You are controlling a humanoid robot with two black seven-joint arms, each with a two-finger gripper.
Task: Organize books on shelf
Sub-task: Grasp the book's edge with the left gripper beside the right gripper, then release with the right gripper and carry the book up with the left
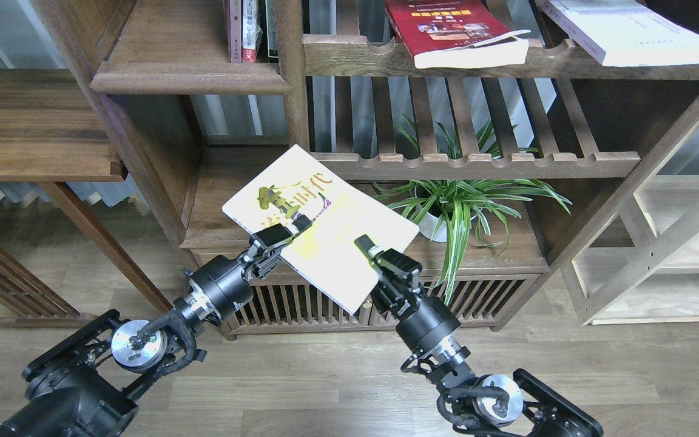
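Observation:
A white and yellow book (325, 224) with a yellow-green tree and Chinese characters hangs tilted in the air in front of the bookcase. My left gripper (281, 235) is shut on its lower left edge. My right gripper (369, 254) is shut on its lower right edge, one finger lying across the cover. A red book (446, 27) and a pale white book (622, 30) lie flat on the upper slatted rack. The shelf (185, 76), a solid dark board with a rounded front edge, is at the upper left, with several upright books (246, 30) at its right end.
A potted spider plant (452, 206) stands on the low cabinet top just right of the held book. A slatted rack (477, 161) juts out right behind the book's top corner. A light wooden rack (677, 255) stands at the right.

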